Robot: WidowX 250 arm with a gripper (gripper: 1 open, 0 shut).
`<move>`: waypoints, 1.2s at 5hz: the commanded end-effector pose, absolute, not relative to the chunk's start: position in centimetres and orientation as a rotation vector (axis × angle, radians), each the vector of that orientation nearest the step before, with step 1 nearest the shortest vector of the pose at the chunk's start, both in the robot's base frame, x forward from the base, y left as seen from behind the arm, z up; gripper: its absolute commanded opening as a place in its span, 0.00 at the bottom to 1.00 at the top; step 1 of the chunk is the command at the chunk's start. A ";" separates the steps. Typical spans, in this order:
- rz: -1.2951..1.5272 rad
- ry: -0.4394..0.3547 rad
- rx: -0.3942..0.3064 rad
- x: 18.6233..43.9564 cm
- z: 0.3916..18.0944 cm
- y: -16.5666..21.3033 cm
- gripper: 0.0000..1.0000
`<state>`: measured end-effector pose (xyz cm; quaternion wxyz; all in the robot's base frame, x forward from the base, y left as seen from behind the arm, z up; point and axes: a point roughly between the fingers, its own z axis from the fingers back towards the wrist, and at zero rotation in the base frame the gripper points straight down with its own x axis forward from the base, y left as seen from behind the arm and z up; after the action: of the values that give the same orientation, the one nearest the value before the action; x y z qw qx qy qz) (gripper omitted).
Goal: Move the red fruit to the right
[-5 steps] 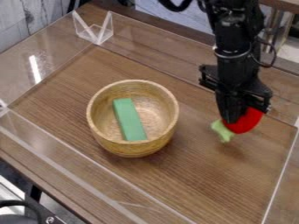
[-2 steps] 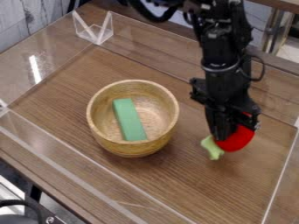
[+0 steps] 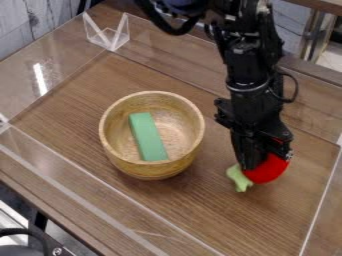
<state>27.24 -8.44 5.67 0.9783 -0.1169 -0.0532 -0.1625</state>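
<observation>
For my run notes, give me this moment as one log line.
gripper: shut on red fruit | fruit: low over table, right of wooden bowl | green block: in bowl

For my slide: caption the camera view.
Gripper shut on the red fruit, right of the wooden bowl holding a green block.

Bowl: the wooden bowl sits at 9 o'clock of my claw, just beside it, blocking any low pass that way.
Walls: a clear wall runs close at 3 o'clock; another clear wall borders the near left.
Open room: bare surface lies at 6 to 7 o'clock.
Far corner: a clear stand at 11 o'clock, well apart.
</observation>
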 end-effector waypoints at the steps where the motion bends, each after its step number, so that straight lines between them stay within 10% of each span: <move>1: -0.337 -0.153 -0.240 27.7 6.7 -8.2 1.00; 6: -0.388 -0.109 -0.214 26.9 4.9 -8.5 1.00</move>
<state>26.49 -8.30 4.10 0.9763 -0.1077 -0.0371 -0.1843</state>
